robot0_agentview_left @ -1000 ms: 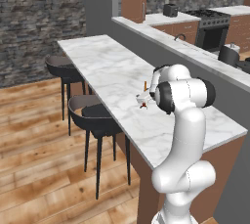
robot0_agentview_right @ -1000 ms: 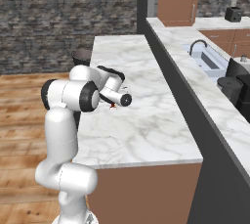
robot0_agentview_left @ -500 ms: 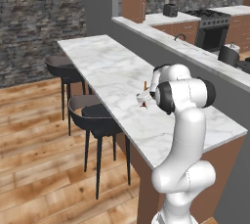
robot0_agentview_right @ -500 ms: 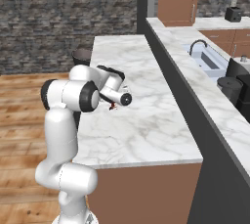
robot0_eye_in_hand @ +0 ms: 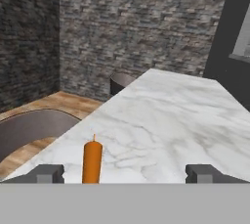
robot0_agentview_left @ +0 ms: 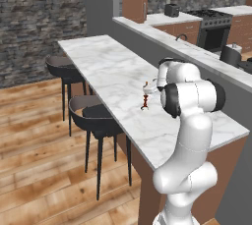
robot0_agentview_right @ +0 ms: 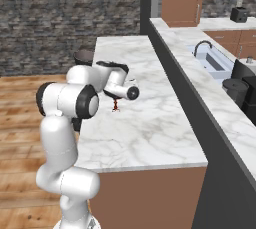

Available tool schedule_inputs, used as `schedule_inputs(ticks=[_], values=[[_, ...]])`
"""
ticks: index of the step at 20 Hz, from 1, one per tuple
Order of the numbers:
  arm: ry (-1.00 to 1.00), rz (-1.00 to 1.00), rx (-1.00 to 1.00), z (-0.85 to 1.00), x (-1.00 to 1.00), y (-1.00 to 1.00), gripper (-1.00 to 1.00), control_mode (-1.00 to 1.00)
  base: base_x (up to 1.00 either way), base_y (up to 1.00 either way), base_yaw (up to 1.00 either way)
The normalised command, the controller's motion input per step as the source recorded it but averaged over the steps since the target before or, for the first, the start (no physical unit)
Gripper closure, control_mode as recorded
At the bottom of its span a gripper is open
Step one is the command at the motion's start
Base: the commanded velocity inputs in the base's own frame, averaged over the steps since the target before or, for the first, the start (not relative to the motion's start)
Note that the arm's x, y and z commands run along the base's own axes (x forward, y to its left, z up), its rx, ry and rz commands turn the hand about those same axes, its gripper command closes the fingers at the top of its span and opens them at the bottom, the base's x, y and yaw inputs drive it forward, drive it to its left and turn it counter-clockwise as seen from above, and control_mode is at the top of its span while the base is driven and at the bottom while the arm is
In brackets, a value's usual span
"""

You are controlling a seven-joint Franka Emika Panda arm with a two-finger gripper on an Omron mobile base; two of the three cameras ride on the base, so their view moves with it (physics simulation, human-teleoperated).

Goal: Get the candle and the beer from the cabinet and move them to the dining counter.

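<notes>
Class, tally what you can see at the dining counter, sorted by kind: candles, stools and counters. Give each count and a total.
Candle: 1
Stools: 2
Dining counter: 1
Total: 4

orange candle (robot0_eye_in_hand: 92,161) on a dark red holder, white grey-veined marble dining counter (robot0_agentview_left: 113,71), black stools (robot0_agentview_left: 96,116).

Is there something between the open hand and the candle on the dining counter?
No, nothing visible stands between them. In the hand view the candle stands upright on the dining counter, inside the gap of the open hand, nearer to the left finger. It touches neither finger.
</notes>
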Motion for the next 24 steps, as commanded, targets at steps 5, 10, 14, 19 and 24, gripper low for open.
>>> schedule_inputs(ticks=[5,10,14,19,24], values=[[0.01,-0.09,-0.03,0.91,-0.33,-0.27,-1.0,-1.0,0.0,0.0,0.0],[0.12,-0.21,-0.06,1.0,-0.34,-0.03,-1.0,-1.0,0.0,0.0,0.0],[0.19,-0.24,-0.1,1.0,-0.38,0.0,-1.0,-1.0,0.0,0.0,0.0],[0.24,-0.22,-0.07,1.0,-0.48,0.0,-1.0,-1.0,0.0,0.0,0.0],[0.27,-0.26,-0.03,1.0,-0.55,0.0,-1.0,-1.0,0.0,0.0,0.0]])
